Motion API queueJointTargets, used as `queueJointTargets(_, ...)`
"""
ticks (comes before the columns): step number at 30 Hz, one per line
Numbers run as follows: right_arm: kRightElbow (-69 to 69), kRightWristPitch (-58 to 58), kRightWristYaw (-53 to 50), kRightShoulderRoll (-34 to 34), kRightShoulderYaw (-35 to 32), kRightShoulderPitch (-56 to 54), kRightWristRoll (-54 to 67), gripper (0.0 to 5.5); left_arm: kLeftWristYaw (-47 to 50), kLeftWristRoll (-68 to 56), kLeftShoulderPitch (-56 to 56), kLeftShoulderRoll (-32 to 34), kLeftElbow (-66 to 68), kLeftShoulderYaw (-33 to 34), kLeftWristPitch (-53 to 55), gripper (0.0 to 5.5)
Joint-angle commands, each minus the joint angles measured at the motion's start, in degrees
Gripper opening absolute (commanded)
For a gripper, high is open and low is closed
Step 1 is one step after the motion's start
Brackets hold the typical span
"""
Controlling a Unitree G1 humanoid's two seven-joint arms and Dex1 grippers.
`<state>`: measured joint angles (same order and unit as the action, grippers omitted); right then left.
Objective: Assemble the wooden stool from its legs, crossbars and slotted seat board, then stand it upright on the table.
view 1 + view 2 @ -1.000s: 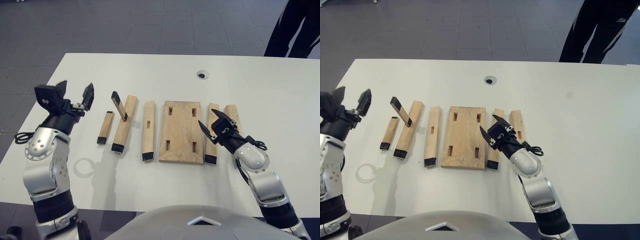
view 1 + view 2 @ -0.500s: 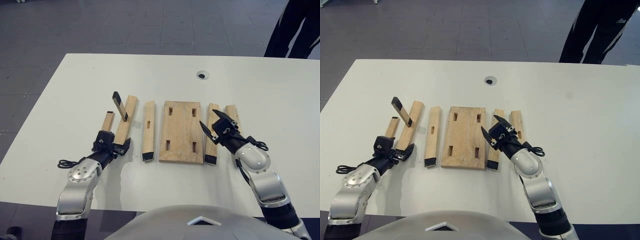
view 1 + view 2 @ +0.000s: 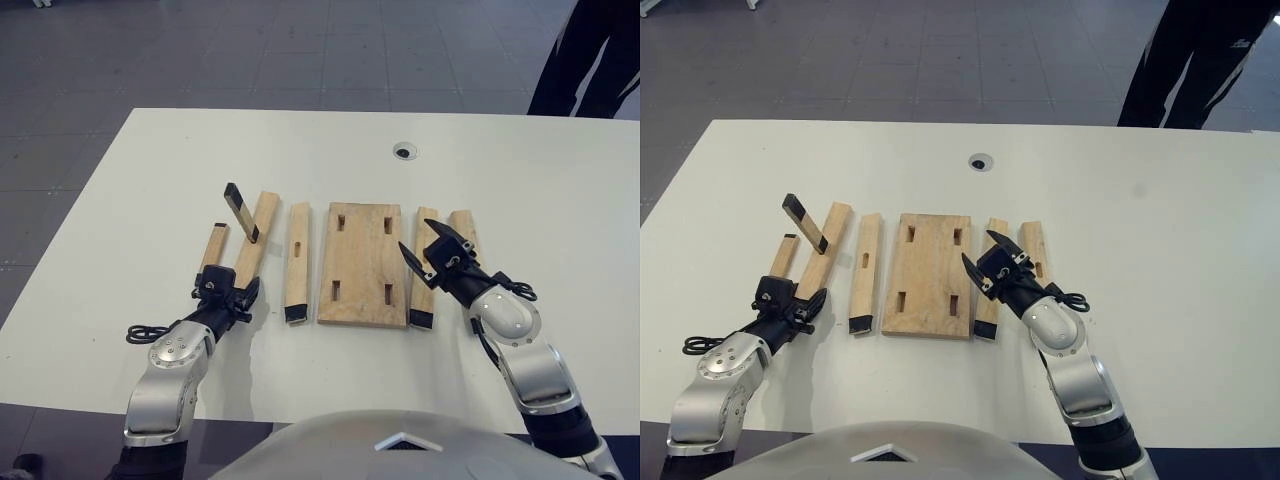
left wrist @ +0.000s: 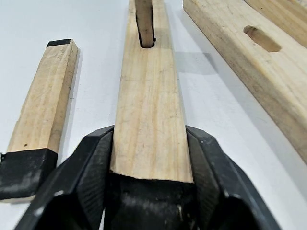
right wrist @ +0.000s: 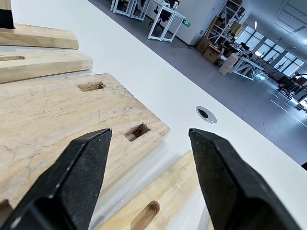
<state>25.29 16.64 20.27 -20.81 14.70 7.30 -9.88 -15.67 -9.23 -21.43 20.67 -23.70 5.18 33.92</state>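
The slotted seat board (image 3: 363, 263) lies flat mid-table. To its left lie a slotted leg (image 3: 297, 260), a second leg (image 3: 254, 245) with a black-tipped crossbar (image 3: 240, 212) standing tilted in its slot, and a short loose crossbar (image 3: 211, 250). Two more legs (image 3: 424, 270) (image 3: 462, 232) lie to the board's right. My left gripper (image 4: 149, 129) is shut on the near, black-tipped end of the leg (image 4: 146, 120) carrying the crossbar. My right gripper (image 3: 412, 233) hovers open over the board's right edge (image 5: 72, 115), holding nothing.
A round cable hole (image 3: 403, 151) sits in the white table (image 3: 560, 200) behind the parts. Bare tabletop lies to the far left, the right and the back. The table's near edge runs just below both arms.
My left arm swung down from a raised pose at the far left to the near end of the leg, and its fingers closed around it. The right arm has not moved.
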Motion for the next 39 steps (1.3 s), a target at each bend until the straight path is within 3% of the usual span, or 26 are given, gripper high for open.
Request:
queueJointTargets(1, -0.3, 0.3, 0.0, -0.1, -0.3, -1.0, -0.6, 2.96, 1.0, 1.4, -0.8, 0.6, 2.8, -0.6, 4.9, 2.05)
queueJointTargets(6, -0.2, 2.6, -0.2, 1.4, -4.2, -2.3, 3.1, 2.96, 1.5, -2.1, 9.3, -1.0, 4.5, 3.5, 3.9, 2.05)
queueJointTargets(11, -3.1, 13.7, 1.2, 5.6, -16.9, -9.7, 18.7, 2.96, -1.3, -14.1, 33.5, -3.4, 11.8, 10.3, 4.0, 2.05)
queueJointTargets(15, -9.6, 27.3, 2.4, 9.2, -28.2, -18.5, 36.9, 3.75, -7.6, -29.6, 46.4, -4.2, 16.5, 12.4, 16.6, 2.05)
queueJointTargets(20, -15.0, 40.3, 9.0, 10.7, -36.4, -24.2, 60.7, 4.56, -14.1, -45.3, 49.1, -4.7, 19.5, 11.8, 33.2, 2.05)
queueJointTargets(26, -21.2, 47.4, 16.8, 6.8, -37.7, -26.5, 74.5, 5.50, -19.9, -53.5, 50.3, -4.2, 24.1, 12.3, 39.0, 2.05)
queueJointTargets(39, -26.9, 50.5, 15.1, 8.1, -34.0, -33.3, 82.8, 5.50, -23.4, -58.2, 48.4, -3.1, 21.5, 7.7, 43.6, 2.05)
